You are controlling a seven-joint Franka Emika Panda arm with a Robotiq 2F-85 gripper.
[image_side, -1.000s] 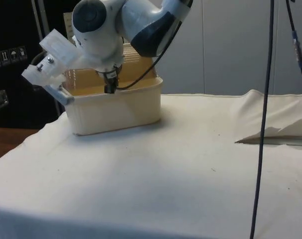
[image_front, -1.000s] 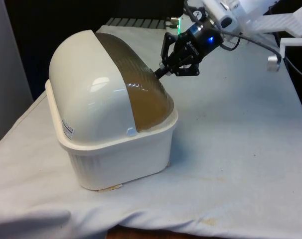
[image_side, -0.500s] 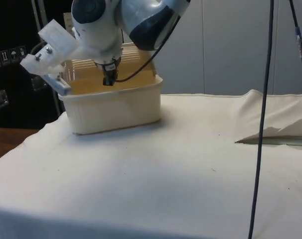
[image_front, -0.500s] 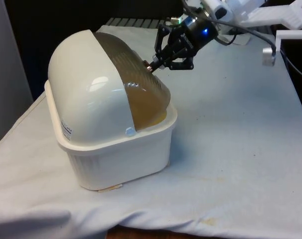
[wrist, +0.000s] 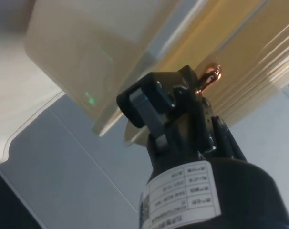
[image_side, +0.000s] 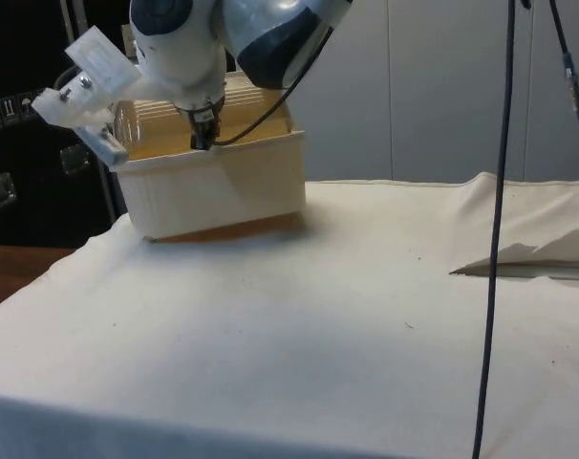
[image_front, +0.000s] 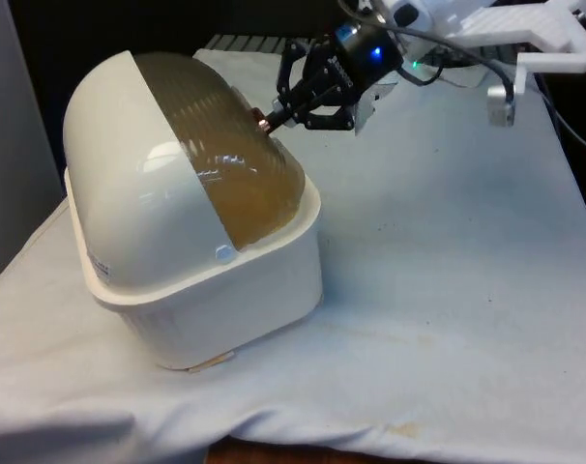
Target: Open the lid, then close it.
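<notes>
Gripper [image_front: 278, 113] at the bread box's [image_front: 191, 271] ribbed amber lid [image_front: 220, 159], fingers clamped on the small copper knob [wrist: 209, 78]. Lid lies just ahead of the fingertips, apparently part-raised. Box tilted: the base edge beneath the gripper is lifted off the white cloth [image_side: 318, 325], shadow under it in the side view.

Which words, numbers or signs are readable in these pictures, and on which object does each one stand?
None can be read.
White sticker on the bread box, low on its side: lines of print, too small to read.
White label on the tool, on its body: code and small print, too blurred to read.
Small signs on the dark cabinet: pictograms, not legible.
</notes>
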